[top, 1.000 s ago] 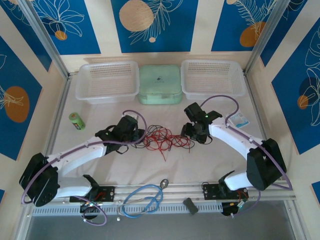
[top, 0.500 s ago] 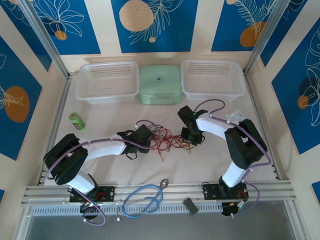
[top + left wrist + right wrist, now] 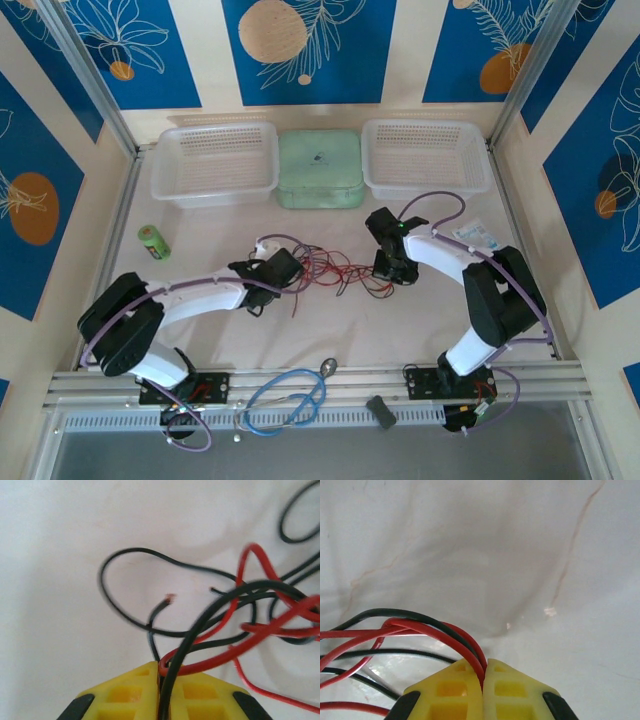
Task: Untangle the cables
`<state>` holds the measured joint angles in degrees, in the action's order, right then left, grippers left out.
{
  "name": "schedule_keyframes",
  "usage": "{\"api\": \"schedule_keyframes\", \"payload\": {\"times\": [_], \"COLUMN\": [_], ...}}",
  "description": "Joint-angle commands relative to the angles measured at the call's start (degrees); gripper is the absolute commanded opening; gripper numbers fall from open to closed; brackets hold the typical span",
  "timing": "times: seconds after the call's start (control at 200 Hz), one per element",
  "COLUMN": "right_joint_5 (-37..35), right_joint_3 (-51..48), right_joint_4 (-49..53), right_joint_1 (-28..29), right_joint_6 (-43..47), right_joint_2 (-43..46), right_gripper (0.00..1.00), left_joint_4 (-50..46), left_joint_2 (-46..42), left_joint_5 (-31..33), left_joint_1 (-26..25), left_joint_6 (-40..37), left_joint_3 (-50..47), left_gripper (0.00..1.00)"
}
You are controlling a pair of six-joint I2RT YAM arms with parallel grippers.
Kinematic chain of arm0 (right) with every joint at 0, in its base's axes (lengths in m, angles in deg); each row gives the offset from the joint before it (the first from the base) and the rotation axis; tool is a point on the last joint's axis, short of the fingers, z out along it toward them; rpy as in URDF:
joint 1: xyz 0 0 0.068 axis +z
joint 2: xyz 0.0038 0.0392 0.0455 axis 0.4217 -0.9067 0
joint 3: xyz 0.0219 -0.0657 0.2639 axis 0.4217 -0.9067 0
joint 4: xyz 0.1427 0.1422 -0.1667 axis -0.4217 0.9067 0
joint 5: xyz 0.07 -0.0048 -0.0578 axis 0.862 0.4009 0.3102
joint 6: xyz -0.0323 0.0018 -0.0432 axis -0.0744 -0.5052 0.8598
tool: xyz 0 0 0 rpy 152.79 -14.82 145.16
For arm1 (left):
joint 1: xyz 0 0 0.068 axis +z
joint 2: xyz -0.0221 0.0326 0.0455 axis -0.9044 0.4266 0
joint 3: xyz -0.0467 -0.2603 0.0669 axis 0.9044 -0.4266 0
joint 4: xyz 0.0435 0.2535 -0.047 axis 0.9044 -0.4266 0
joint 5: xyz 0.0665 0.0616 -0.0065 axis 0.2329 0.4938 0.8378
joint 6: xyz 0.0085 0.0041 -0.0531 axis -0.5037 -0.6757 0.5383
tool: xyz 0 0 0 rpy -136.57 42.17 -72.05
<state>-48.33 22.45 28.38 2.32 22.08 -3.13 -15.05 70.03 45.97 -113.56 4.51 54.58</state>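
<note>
Top external, arms bent inward, jaws clamped on cables

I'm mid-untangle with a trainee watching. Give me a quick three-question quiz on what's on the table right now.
1. True or false: the left pincer is shut on cables.
2. What sits between the two baskets at the far edge? A) a green box B) a red bowl C) a mug
3. Fill in: the cables are red and ____.
Key: 1 true; 2 A; 3 black.
</note>
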Motion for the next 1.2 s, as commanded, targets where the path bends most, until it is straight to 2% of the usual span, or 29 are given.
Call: {"api": "schedule_keyframes", "payload": {"times": [0.0,0.125,0.23,0.315,0.475,0.645,0.74,0.96,1.196], "right_joint_5": [-9.36,-12.55,-10.99,-7.43,-3.74,-1.44,1.16,11.07,11.46], "right_joint_3": [1.16,0.07,-1.29,-1.82,-0.16,2.45,2.75,2.87,6.26], "right_joint_4": [5.57,7.17,5.43,3.51,5.09,9.14,8.78,1.63,-0.60], "right_joint_1": [-0.11,-0.37,-0.25,0.18,1.85,3.52,5.17,9.60,13.22], "right_joint_6": [-1.22,-5.58,-6.88,-5.93,-3.89,-2.87,-3.28,-5.62,-6.47], "right_joint_2": [1.18,0.81,0.63,0.86,4.54,12.51,15.19,10.88,-0.28], "right_gripper": [0.00,0.00,0.00,0.09,0.35,0.52,0.57,0.57,0.43], "left_joint_4": [-3.25,-2.16,-0.23,0.82,0.53,-4.23,-6.73,-9.76,-8.18], "left_joint_2": [-3.13,-5.69,-6.98,-7.41,-9.88,-15.49,-18.13,-19.59,-17.16], "left_joint_5": [5.98,4.27,2.35,0.61,-2.99,-6.98,-9.45,-12.56,-14.07], "left_joint_1": [2.30,4.57,5.53,5.66,5.61,5.40,5.07,3.68,0.87], "left_joint_6": [-2.41,-2.45,-2.19,-2.24,-2.61,-3.62,-4.11,-4.11,-2.32], "left_joint_3": [0.02,-1.66,-3.36,-3.93,-3.56,-1.25,0.25,2.92,3.77], "left_gripper": [0.13,0.18,0.22,0.26,0.34,0.59,0.66,0.70,0.71]}}
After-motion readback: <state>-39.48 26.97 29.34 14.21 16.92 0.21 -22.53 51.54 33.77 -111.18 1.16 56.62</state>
